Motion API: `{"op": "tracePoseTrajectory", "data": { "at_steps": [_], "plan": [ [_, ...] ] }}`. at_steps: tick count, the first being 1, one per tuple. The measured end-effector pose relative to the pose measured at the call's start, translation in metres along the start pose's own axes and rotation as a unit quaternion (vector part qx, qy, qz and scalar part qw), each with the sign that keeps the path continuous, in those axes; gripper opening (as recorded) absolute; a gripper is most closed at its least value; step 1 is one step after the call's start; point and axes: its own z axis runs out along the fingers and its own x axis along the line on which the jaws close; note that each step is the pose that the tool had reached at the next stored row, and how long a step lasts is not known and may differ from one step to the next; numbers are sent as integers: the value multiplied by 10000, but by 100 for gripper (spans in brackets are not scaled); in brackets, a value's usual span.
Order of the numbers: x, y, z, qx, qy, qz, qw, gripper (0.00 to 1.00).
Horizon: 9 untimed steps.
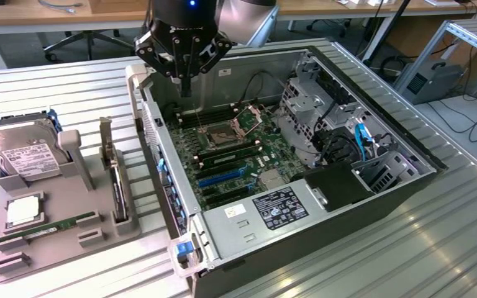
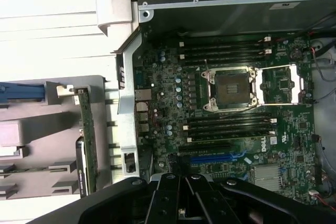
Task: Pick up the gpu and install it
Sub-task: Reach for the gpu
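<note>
End effector [image 1: 186, 88] closed above the open case [image 1: 346, 226] — gpu [image 1: 116, 183] upright in holder [image 1: 56, 243].

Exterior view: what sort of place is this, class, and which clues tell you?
Probably a robotics lab or workshop: a robot arm hangs over an open computer case on a slatted metal table, a grey tray holds spare parts, and office desks stand behind.

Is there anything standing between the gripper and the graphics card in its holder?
Only the computer case's side wall lies between them. The shut gripper hangs above the motherboard; the graphics card stands upright in the gray holder outside. The gripper appears higher than that wall.
</note>
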Motion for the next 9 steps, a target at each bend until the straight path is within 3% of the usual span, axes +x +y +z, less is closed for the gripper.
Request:
{"op": "tracePoseTrajectory", "data": {
  "at_steps": [9],
  "plan": [
    [51, -4, -2, 0, 0, 0, 10000, 11]
  ]
}}
